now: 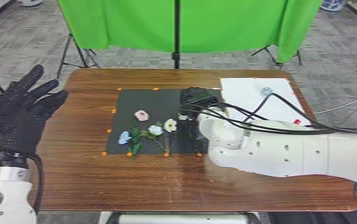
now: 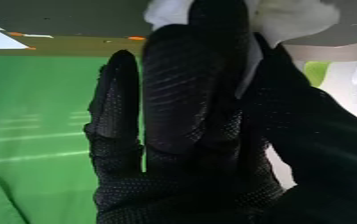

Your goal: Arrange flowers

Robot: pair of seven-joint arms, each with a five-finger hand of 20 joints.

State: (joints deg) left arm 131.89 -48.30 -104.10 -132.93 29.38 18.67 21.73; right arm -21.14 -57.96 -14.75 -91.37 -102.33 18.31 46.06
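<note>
"Where are the hands?"
"The left hand [image 1: 19, 117], spread, lies beside the surface's [image 1: 148, 185] left edge; the right hand [image 1: 198, 97] is over the dark mat [image 1: 157, 100]."
"And the flowers?"
"A pink flower [image 1: 142, 115], a blue flower [image 1: 125, 137] and white flowers [image 1: 156, 130] lie on the mat. In the wrist view, white petals [image 2: 294, 20] adjoin the right hand; whether it pinches them, I cannot tell."
</note>
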